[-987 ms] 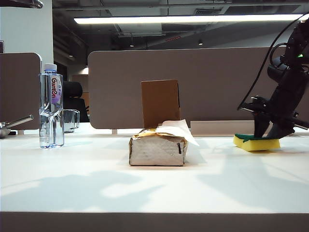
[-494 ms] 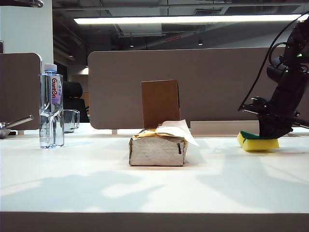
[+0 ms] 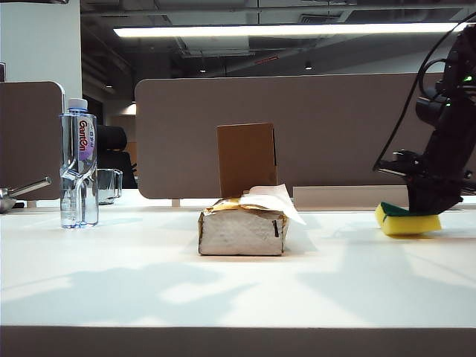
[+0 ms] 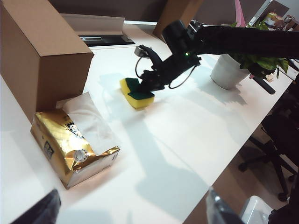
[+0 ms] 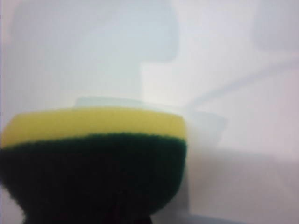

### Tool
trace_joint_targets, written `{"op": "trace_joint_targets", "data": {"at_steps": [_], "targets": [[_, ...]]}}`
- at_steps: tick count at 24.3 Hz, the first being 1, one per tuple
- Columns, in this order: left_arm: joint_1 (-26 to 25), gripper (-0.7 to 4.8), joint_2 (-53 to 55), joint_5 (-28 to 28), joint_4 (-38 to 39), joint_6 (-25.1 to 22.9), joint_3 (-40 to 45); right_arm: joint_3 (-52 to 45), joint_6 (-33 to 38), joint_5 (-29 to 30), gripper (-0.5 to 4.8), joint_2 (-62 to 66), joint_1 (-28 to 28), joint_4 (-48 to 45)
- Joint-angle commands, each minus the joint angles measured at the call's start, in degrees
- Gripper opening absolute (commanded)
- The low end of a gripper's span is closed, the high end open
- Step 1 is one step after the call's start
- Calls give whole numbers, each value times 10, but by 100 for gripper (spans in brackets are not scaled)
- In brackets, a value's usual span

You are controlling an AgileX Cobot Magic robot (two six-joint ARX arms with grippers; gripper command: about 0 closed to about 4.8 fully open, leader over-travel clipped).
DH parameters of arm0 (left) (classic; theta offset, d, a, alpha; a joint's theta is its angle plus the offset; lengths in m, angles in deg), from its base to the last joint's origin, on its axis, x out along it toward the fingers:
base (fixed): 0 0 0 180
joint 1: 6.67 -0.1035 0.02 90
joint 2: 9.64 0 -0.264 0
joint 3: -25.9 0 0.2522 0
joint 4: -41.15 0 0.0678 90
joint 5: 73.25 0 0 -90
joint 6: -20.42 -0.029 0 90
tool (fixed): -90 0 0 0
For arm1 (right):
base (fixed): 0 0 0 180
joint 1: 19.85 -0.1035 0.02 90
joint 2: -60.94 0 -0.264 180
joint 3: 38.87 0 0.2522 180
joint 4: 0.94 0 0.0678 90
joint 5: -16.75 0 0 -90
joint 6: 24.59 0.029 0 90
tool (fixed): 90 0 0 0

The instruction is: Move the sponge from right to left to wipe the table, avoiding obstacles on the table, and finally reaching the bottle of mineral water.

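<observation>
The sponge, yellow foam with a dark green top, lies on the white table at the far right. My right gripper comes down on it from above and is shut on it. In the right wrist view the sponge fills the near field and hides the jaws. The bottle of mineral water stands upright at the far left. Between them sit the obstacles: a crumpled tissue pack and a brown cardboard box behind it. My left gripper hangs open high over the table, holding nothing, looking down on the sponge and tissue pack.
A small glass mug stands just behind the bottle. Beige partition panels close off the table's far side. A white pot with a plant sits beyond the right arm, and an office chair stands off the table's edge.
My right gripper has shut on the sponge, and gripper and sponge have shifted a little to the right. The left arm has risen a little, and the obstacles have stayed put.
</observation>
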Motion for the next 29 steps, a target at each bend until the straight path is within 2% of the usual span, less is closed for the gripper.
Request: {"op": "trace_joint_targets", "data": {"at_steps": [1,11,17,21,29], "targets": [[0,404,-2,-1,-7,-2,-4,-47,-6,-13,-6,-14,-1,29],[0,404,-2,-1,-13,-2,-4,-295,19,-11,-6,-159,-6,-112],[0,404,-5,-3,-16,-2,-12,-383,22,-11,-6,-214,-6,-126],[0,404,-9,-3,-16,-2,-26,-462,47,-9,-6,-273,-6,-161],[0,404,-10,-3,-16,-2,-26,-595,68,-7,-6,-405,-9,-153]]}}
